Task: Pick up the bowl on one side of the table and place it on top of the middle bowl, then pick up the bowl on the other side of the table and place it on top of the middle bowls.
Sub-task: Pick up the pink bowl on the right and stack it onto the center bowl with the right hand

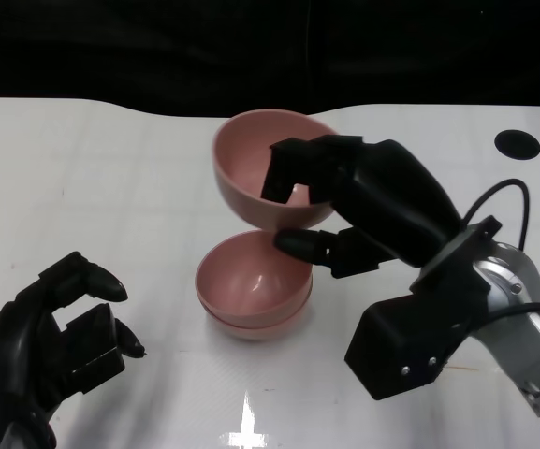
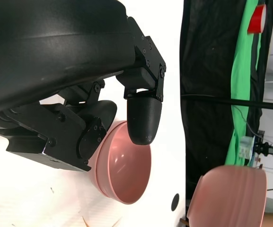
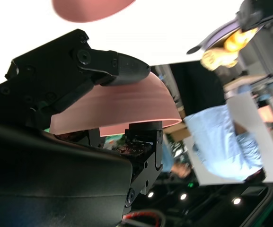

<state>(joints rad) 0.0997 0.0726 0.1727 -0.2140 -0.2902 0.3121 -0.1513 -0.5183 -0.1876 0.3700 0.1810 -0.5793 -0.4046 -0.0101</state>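
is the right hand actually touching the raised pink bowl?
Touching. Head view: the right hand grips the raised pink bowl, fingers hooked over its rim, thumb pressed beneath.

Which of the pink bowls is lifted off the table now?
The upper pink bowl, which the right hand grips at its rim. It hangs above the two nested bowls, which rest stacked on the table.

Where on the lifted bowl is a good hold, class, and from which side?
At the rim, from the robot's right. The bowl is open-topped with a thin wall, so the right hand pinches it, fingers inside and thumb outside, above the stack.
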